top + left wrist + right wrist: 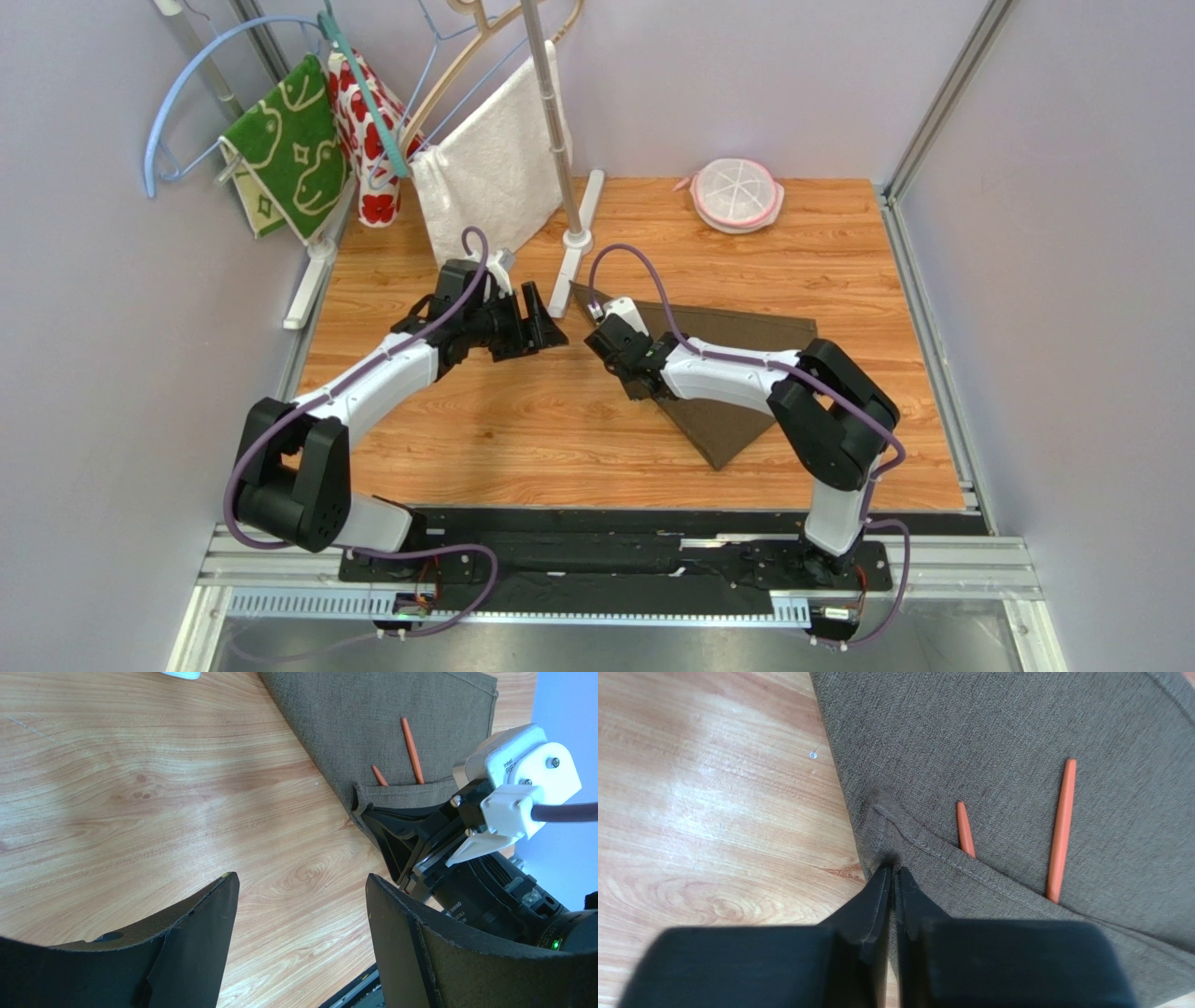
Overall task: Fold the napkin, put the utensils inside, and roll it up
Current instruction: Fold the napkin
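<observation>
The dark brown napkin (730,375) lies folded into a triangle on the wooden table, also in the right wrist view (1018,756) and the left wrist view (393,728). Two orange utensils (1062,829) (964,829) stick out from under a folded-over flap; they show in the left wrist view too (412,740). My right gripper (893,871) is shut on the napkin's folded edge at its left corner (612,340). My left gripper (302,882) hangs open over bare wood, left of the napkin (544,319), holding nothing.
A rack stand (568,182) with a white towel (491,161), a green patterned cloth (295,140) and hangers stands at the back left. A pink-rimmed round dish (737,193) sits at the back. Metal rails frame the table sides.
</observation>
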Controlling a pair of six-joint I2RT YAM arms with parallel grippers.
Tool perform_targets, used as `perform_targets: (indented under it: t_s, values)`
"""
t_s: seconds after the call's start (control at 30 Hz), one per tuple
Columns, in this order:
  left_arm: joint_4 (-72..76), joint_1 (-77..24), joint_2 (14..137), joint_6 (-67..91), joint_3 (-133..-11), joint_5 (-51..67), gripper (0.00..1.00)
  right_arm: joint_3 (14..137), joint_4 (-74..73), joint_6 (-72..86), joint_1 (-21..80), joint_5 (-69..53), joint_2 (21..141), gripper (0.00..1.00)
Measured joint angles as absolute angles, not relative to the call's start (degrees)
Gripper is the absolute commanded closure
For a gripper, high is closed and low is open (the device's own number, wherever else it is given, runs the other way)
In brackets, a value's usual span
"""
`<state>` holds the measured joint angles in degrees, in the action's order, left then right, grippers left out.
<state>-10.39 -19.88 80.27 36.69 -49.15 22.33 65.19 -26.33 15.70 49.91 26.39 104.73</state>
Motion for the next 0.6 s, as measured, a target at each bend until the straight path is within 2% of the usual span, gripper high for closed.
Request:
perform_targets:
  t_s: [0.6]
  values:
    - [-10.41,-19.73,80.27,36.53,-49.15,22.37,0.25,64.86,-27.27,15.90,49.67,33.80,104.53,1.00]
